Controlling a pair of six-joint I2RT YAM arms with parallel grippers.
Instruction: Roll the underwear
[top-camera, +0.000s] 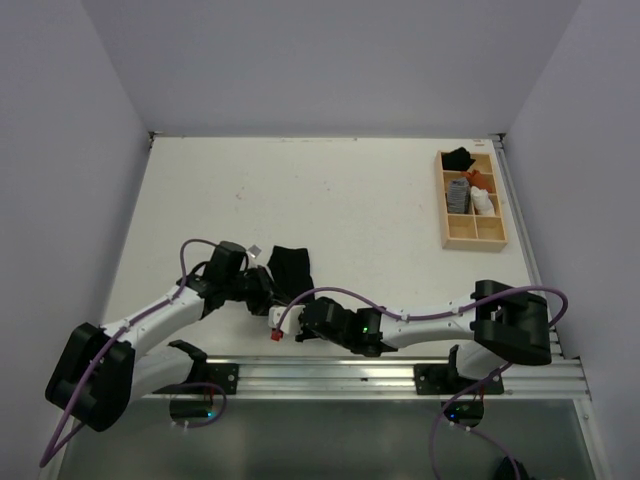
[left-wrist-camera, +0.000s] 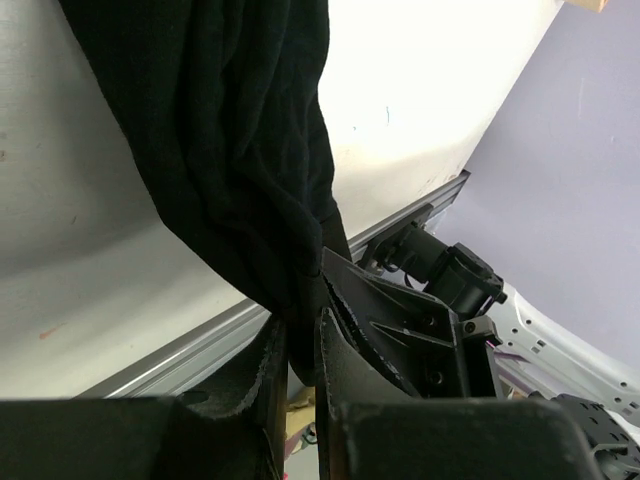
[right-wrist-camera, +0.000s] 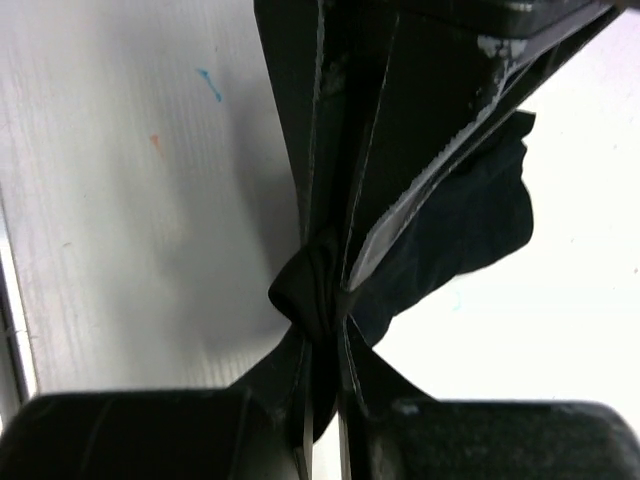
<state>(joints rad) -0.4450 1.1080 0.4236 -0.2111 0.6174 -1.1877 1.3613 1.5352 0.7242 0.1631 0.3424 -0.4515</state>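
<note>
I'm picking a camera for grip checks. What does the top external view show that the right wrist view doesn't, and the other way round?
Only top external: the wooden tray at the far right, and the underwear lying partly spread beyond the two arms. Only right wrist: a close look at the right gripper, its jaws shut on a bunched pinch of the black fabric. Both: the underwear, gripped at its near end.

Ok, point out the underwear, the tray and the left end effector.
underwear (top-camera: 291, 265): top view, middle of the cloth.
tray (top-camera: 442, 205): top view, its left rim.
left end effector (left-wrist-camera: 298, 335): left wrist view, between the fingertips pinching the underwear.
</note>
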